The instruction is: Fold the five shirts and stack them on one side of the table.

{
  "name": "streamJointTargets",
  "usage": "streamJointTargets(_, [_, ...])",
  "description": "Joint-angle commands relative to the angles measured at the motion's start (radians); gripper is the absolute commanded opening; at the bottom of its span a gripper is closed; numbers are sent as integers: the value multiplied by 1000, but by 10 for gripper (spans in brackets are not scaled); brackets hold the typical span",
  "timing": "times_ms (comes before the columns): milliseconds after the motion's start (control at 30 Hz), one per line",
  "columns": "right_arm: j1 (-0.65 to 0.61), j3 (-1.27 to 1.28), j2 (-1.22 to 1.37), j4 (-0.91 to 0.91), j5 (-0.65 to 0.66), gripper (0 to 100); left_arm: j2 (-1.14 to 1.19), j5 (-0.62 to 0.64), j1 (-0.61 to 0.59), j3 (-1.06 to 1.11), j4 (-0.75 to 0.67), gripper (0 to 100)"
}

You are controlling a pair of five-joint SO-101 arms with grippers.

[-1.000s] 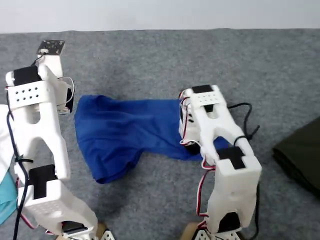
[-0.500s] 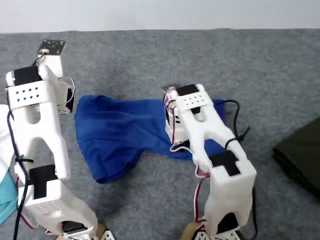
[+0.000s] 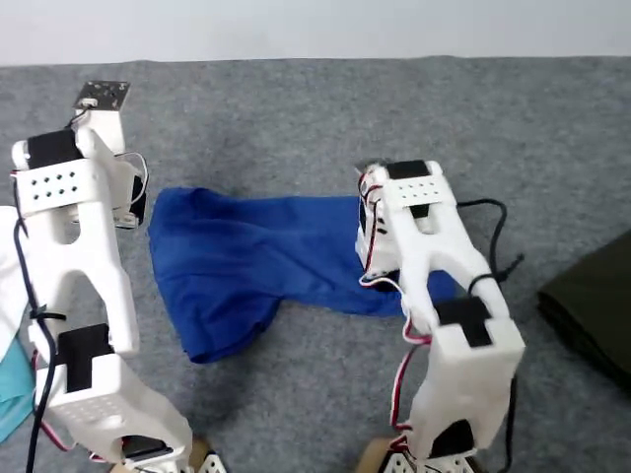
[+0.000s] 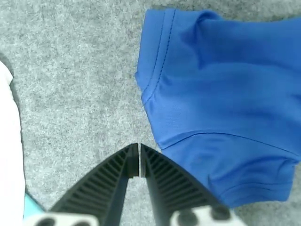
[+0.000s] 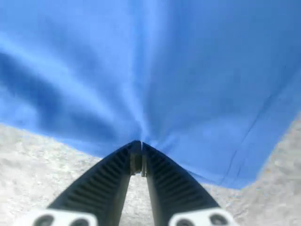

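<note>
The table (image 3: 552,128) is being covered across its whole visible extent by a grey, felt-like fabric (image 4: 66,75) with a fine speckled nap, and this covering is being kept flat against the surface beneath. Along the far edge the tabletop is being bounded by a plain, pale wall (image 3: 315,28), which is being seen as a narrow, uniform band in the high view. The area is being lit evenly and diffusely, with only soft, faint shadows being cast onto the grey fabric.

Spread shirt (image 3: 246,261) plain royal blue; table cover (image 3: 296,108) mottled grey; garment (image 3: 595,307) dark olive.
</note>
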Motion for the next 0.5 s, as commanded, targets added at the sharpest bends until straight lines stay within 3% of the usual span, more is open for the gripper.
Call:
streamJointTargets(0, [-33,-63,-137,-61,9,9,-71,-6,2,-7,5,20])
streamJointTargets(233, [-44,-117,-67,-242,9,9,-71,-3,2,-7,8,20])
streamJointTargets(467, [-8,-206,165,-426,9,9,-71,-3,0,-7,28,19])
